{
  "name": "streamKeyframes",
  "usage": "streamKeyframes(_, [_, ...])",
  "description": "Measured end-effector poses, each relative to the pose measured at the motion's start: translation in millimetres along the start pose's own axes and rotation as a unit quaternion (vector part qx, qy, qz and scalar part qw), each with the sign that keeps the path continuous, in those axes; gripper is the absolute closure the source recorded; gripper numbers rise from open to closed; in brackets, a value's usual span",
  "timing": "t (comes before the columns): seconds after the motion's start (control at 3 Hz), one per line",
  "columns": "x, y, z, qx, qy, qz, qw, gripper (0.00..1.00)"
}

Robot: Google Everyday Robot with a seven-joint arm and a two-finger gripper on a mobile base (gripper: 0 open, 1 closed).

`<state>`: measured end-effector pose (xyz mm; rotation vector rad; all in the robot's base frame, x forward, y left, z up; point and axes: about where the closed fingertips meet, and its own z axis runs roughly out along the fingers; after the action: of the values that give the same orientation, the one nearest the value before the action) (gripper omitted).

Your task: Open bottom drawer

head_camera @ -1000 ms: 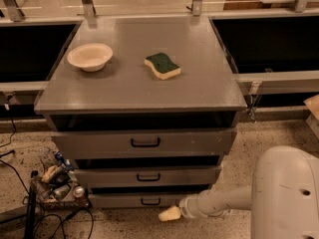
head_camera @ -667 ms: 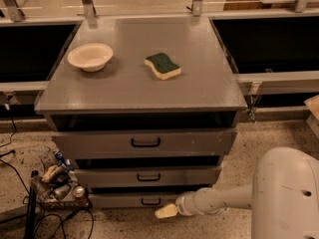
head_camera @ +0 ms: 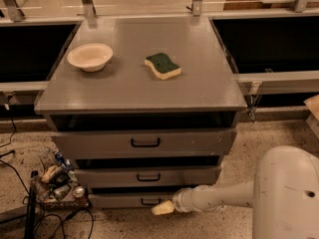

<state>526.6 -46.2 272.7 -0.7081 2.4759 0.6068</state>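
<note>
The bottom drawer is the lowest of three grey drawers in the cabinet, with a small black bar handle. Its front sits a little forward of the shadowed gap above it. My gripper is at the end of the white arm, low near the floor. It sits just below and right of the bottom drawer's handle, close to the drawer front. Whether it touches the handle does not show.
The middle drawer and the top drawer stand above. A cream bowl and a green-and-yellow sponge lie on the cabinet top. A cluttered rack with cables stands left of the drawers. The thick upper part of my white arm is at the right.
My gripper has moved left along the floor, from right of the bottom drawer's handle to just below it. The drawers look unchanged.
</note>
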Motion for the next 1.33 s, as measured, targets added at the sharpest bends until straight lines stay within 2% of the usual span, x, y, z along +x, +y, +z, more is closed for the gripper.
streamKeyframes(0.67, [0.3, 2.0, -1.8, -0.05, -0.014, -0.007, 0.9986, 0.0])
streamKeyframes(1.33, [0.4, -0.1, 1.7, -0.053, -0.015, 0.001, 0.9985, 0.0])
